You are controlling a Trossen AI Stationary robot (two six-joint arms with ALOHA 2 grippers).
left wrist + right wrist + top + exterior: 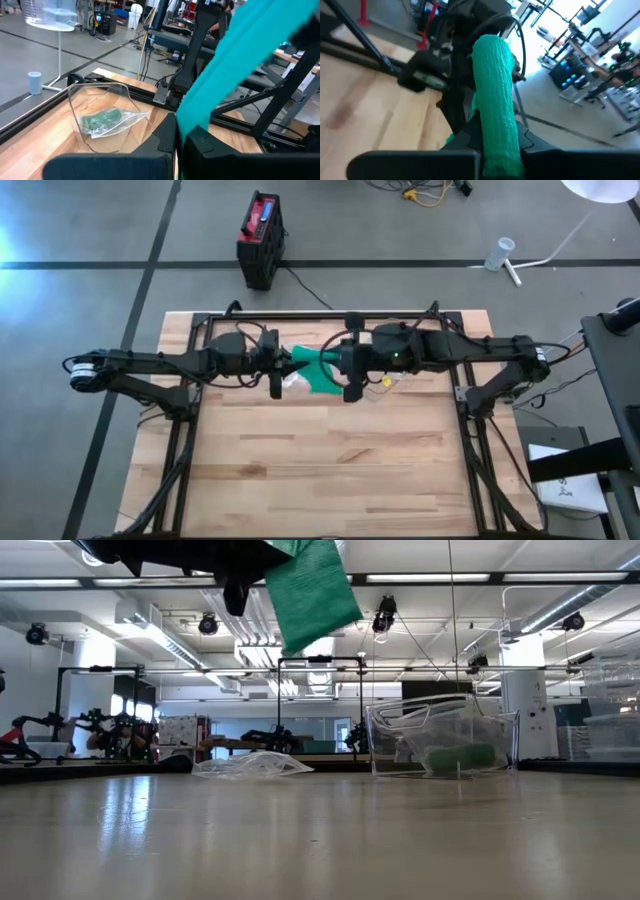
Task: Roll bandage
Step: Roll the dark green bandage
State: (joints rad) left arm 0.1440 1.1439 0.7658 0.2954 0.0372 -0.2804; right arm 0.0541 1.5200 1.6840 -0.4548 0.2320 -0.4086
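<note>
A green bandage (320, 370) hangs in the air over the far middle of the wooden table (330, 470), between my two grippers. My left gripper (292, 363) comes from the table's left and is shut on the bandage's flat strip (235, 55). My right gripper (345, 375) comes from the right and is shut on the rolled part (492, 95). In the low view the bandage (315, 590) hangs high above the tabletop. My left gripper (181, 132) pinches the end of the flat strip (189, 117) between its two fingers, coming level from the table's left. From the fingers the strip runs straight up and away toward the other arm, clear of the table. My right gripper (495, 137) holds the rolled part between its two fingers, at the roll's near end (497, 127). It comes from the table's right, slanting slightly down. The roll lies along the fingers and sticks out past their tips, lifted clear of the table.
A clear plastic container (440, 745) with a green roll inside stands on the table's far part, and a crumpled clear bag (250, 765) lies beside it. A black-and-red box (262, 238) sits on the floor beyond the far edge. Bare wood fills the near half.
</note>
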